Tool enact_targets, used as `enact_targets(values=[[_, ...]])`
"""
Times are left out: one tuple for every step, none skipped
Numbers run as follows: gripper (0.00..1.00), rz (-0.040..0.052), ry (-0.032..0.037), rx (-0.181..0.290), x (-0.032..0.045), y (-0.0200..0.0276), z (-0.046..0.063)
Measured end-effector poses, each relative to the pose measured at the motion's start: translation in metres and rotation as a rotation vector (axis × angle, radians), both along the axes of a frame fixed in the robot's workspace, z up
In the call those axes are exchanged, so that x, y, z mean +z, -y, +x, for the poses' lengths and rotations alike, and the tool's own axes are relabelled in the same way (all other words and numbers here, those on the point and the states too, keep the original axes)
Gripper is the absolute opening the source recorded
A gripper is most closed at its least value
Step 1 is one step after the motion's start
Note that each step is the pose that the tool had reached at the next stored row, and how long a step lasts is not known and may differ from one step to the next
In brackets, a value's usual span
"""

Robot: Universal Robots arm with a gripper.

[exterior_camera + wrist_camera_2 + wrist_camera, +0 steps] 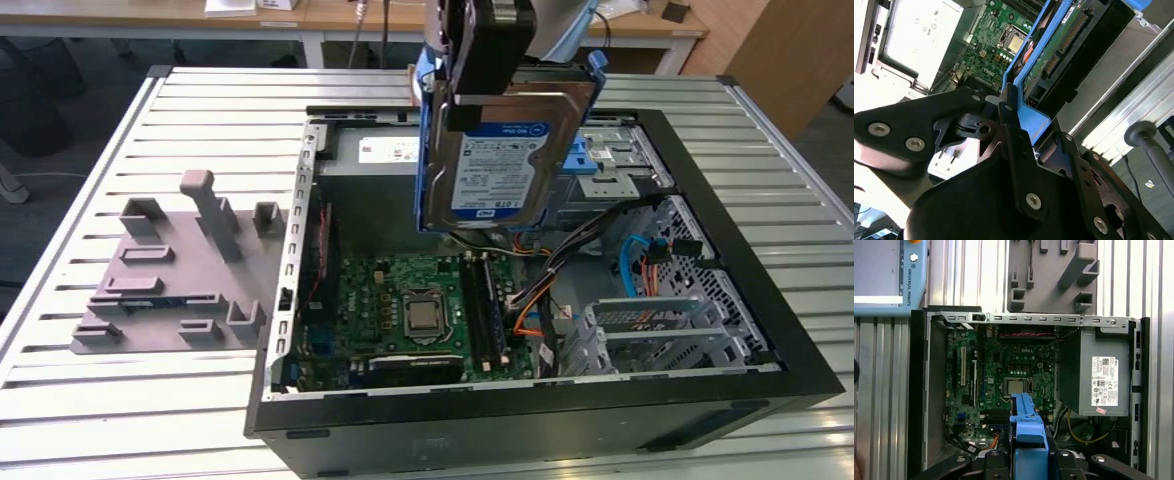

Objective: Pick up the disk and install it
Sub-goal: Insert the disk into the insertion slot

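The claw (483, 92) is closed on the disk (502, 160), gripping it at its upper edge. In the second wrist view the black fingers (1016, 150) press against both sides of the blue carrier bracket (1029, 117), with no gap visible between pad and plastic.

The disk hangs upright, clear of all surfaces, with its label side facing the exterior camera. It sits above the open computer case (534, 398), over the rear part of the case interior. In the first wrist view the carrier bracket (1026, 422) projects out from the claw toward the motherboard (1004, 385).

Inside the case, the motherboard (400, 300) lies flat on the case floor. The grey power supply box (1101, 375) occupies one corner. A grey metal drive cage (625, 175) stands toward the exterior view's right of the disk. It appears to carry a blue latch, but the disk hides part of it.

The case rests on a slatted metal desk (134, 400). A grey moulded fixture (174, 285) lies on the desk at the exterior view's left, apart from the case.
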State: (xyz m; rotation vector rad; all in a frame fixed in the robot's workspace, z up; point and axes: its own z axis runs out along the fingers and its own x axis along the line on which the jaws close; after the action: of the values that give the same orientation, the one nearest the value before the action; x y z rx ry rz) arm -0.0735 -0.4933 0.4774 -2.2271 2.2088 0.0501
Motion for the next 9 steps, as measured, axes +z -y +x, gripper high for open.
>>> enact_targets(values=[[0.36,0.0001,0.0,0.0,-0.0002,0.0002,0.0003],[0.36,0.0,0.0,0.0,-0.0003,0.0003,0.001],[0.36,0.0,0.0,0.0,-0.0004,0.0003,0.0025],[0.36,-0.0001,0.0,0.0,-0.0004,0.0003,0.0043],[0.36,0.0,0.0,0.0,-0.0005,0.0004,0.0061],[0.36,0.0,0.0,0.0,-0.0005,0.0004,0.0075],[0.36,-0.0001,0.0,0.0,-0.0005,0.0004,0.0081],[0.36,-0.0001,0.0,0.0,-0.0005,0.0004,0.0082],[0.36,-0.0001,0.0,0.0,-0.0005,0.0004,0.0082]])
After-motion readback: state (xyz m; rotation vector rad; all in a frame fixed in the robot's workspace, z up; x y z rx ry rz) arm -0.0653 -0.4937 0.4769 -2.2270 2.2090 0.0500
